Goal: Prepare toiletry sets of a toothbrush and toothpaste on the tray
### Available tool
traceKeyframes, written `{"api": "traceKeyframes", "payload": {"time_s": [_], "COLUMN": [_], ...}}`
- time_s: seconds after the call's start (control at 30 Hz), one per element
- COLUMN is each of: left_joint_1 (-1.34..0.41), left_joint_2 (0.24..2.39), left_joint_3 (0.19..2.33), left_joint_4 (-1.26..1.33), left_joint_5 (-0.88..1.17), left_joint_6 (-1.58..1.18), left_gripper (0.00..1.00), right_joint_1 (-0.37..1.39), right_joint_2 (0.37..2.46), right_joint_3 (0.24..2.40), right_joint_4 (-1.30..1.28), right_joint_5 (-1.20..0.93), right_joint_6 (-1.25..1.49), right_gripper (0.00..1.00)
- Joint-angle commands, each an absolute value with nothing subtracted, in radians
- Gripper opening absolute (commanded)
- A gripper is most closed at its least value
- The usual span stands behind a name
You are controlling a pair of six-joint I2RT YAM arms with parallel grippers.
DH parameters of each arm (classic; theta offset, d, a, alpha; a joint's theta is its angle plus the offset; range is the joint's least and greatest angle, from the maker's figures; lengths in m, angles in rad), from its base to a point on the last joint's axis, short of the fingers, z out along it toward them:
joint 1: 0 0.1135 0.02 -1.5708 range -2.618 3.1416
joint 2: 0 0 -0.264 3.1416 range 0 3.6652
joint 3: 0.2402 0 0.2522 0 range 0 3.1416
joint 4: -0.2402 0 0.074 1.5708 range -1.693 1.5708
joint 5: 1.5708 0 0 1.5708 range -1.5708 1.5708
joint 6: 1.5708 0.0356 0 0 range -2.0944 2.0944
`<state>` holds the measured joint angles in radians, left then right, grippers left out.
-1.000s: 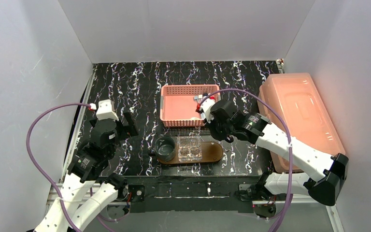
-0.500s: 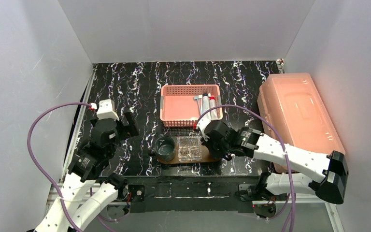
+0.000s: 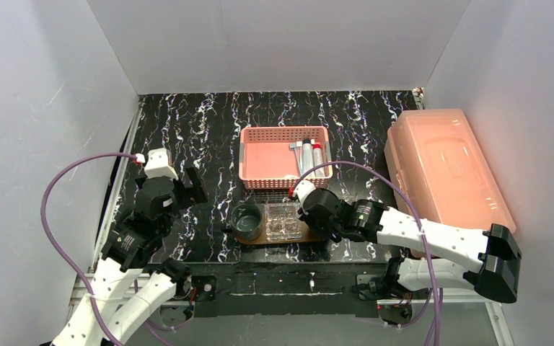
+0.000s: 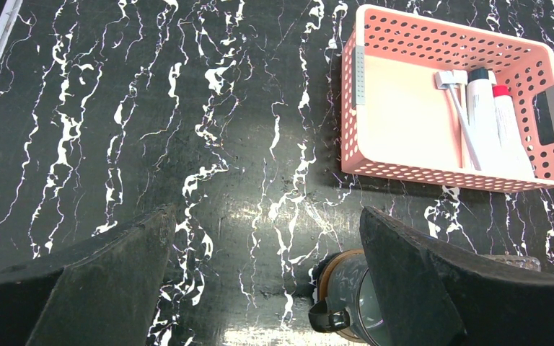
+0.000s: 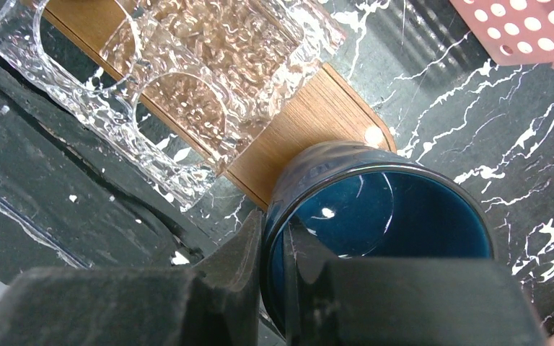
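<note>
Nearest me, my right gripper (image 5: 274, 245) pinches the rim of a blue mug (image 5: 389, 209) over the end of the tray (image 5: 310, 122), beside the clear holder (image 5: 187, 65); my left gripper (image 4: 267, 281) hangs wide open. Placing step, I judge: next calls for release, then fetching toothbrush (image 4: 462, 122) and toothpaste (image 4: 485, 115) from the basket (image 4: 418, 50) beyond. Black marbled table (image 4: 115, 108), white walls (image 3: 274, 43).

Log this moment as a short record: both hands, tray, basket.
left hand: open, empty
right hand: shut on blue mug rim, at tray right end
tray also holds: clear holder, second mug at left end
pink basket: toothbrush, two toothpaste tubes
sets on tray: none yet
</note>
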<state>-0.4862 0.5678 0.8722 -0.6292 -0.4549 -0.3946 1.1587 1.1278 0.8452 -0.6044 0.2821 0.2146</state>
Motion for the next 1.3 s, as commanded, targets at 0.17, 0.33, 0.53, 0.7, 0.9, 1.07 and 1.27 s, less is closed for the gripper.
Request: {"api": "traceKeyframes", "payload": {"time_s": [0.17,0.33,0.53,0.7,0.9,1.07,1.27], "left_joint_1": [-0.480,-0.480,-0.480,-0.480,-0.480,-0.480,-0.480], "left_joint_2": [0.559,0.557,0.557,0.557,0.556,0.557,0.559], "left_joint_3": [0.877,0.877,0.876,0.877,0.877,0.877,0.877], "left_joint_4": [-0.627,-0.627,-0.627,-0.627,-0.627,-0.627,-0.627], "left_joint_5": [-0.459,-0.458,-0.458,-0.457,-0.457,-0.457,-0.456], "left_joint_6": [-0.397,-0.397,-0.396,-0.396,-0.396,-0.396,-0.396], "left_gripper": [0.99,0.99,0.99,0.99,0.99,0.99,0.99], "right_joint_1": [1.170,1.170,1.170,1.170,1.170,1.170,1.170], "right_joint_2": [1.117,1.130,1.146,1.154,1.169,1.182,1.178], "right_joint_3": [0.834,0.823,0.813,0.807,0.808,0.813,0.820], "right_joint_4": [-0.464,-0.443,-0.430,-0.431,-0.441,-0.452,-0.464], "right_joint_5": [0.318,0.309,0.305,0.309,0.306,0.303,0.304], "right_joint_6": [0.230,0.232,0.237,0.241,0.244,0.248,0.249], "right_gripper": [0.01,0.01,0.01,0.01,0.04,0.12,0.19]}}
